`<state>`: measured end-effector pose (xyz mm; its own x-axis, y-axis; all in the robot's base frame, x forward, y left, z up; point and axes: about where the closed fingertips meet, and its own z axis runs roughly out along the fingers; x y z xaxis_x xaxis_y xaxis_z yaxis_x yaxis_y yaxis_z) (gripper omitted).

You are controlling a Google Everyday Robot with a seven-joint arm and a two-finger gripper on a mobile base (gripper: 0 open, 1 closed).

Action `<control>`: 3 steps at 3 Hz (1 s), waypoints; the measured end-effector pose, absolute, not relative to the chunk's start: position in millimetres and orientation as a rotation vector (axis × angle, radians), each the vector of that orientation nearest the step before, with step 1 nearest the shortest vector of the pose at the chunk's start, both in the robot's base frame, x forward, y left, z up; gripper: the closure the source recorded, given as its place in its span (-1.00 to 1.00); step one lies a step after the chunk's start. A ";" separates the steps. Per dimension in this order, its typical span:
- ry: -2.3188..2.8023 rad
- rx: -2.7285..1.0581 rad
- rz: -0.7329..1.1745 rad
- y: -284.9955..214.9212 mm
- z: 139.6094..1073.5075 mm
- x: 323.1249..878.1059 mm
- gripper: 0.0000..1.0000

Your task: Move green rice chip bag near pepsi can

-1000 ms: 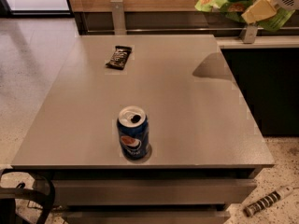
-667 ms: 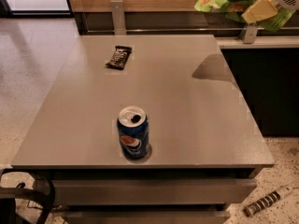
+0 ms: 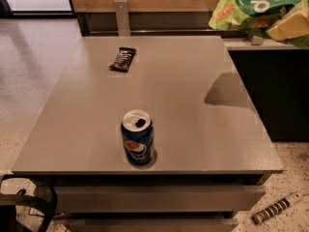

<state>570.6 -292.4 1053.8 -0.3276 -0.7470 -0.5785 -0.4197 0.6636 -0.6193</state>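
Observation:
The green rice chip bag (image 3: 246,6) hangs in the air at the top right, above the far right corner of the grey table (image 3: 183,81). My gripper (image 3: 289,27) is at the top right edge, its cream fingers (image 3: 285,25) shut on the bag's right side. The bag's shadow falls on the table's right part. The pepsi can (image 3: 137,143) stands upright near the table's front edge, a little left of centre, its top opened. The bag is far from the can.
A small dark-brown candy bar wrapper (image 3: 122,59) lies at the table's far left. A dark counter (image 3: 270,91) adjoins the table's right side. A striped object (image 3: 275,209) lies on the floor at front right. A black strap (image 3: 29,202) sits at front left.
The gripper and the bag have shifted a little to the right and toward the front. The can and the wrapper have not moved.

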 end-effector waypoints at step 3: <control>2.016 -0.922 -0.281 -260.8 1002.7 487.8 1.00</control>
